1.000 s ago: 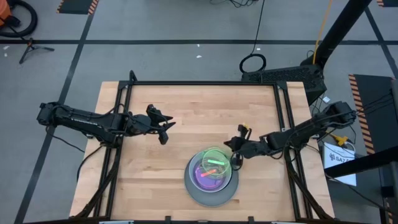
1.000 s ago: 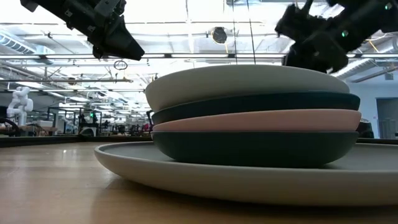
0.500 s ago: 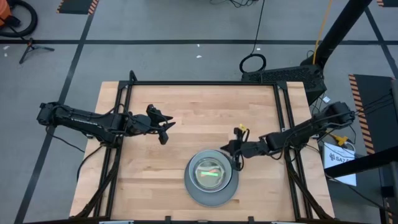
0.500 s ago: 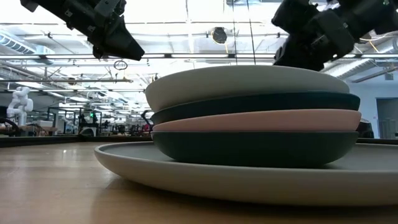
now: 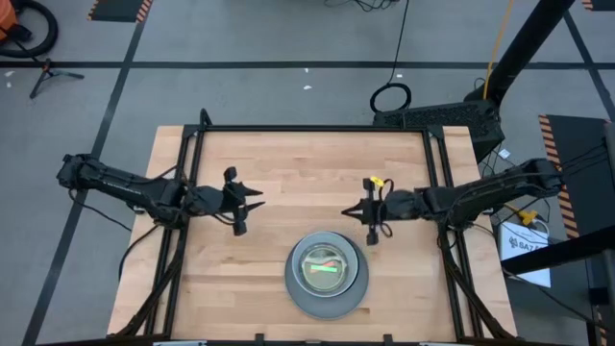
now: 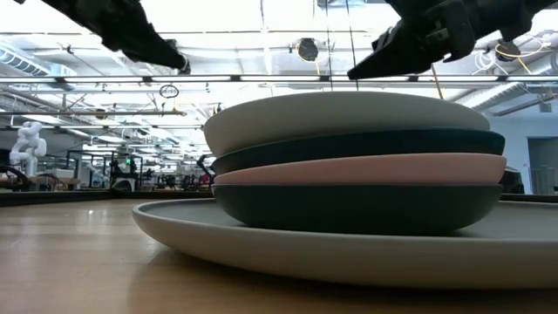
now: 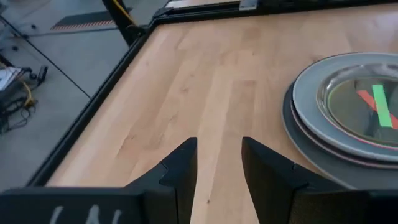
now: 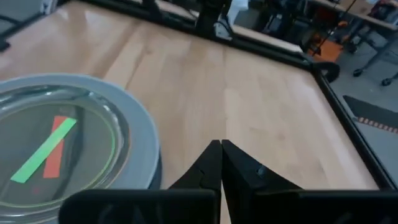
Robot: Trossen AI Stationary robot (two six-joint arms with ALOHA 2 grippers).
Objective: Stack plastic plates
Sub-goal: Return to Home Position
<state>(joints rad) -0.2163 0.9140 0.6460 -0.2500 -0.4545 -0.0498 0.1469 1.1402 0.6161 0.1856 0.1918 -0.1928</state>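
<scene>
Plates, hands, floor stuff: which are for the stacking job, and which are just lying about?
Job: plates, grey plate under them, left hand, right hand.
Lying about: cable loop and striped mat on the floor.

We see the plates (image 5: pixel 327 270) stacked low in the middle of the table (image 5: pixel 288 163), left gripper (image 5: pixel 255 199) up-left of them, right gripper (image 5: pixel 354 210) up-right.

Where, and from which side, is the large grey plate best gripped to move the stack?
Grip the large grey plate by its outer rim, which juts past the smaller plates. Come in low from the side: the rim seems to lift off the table, leaving room beneath.
</scene>
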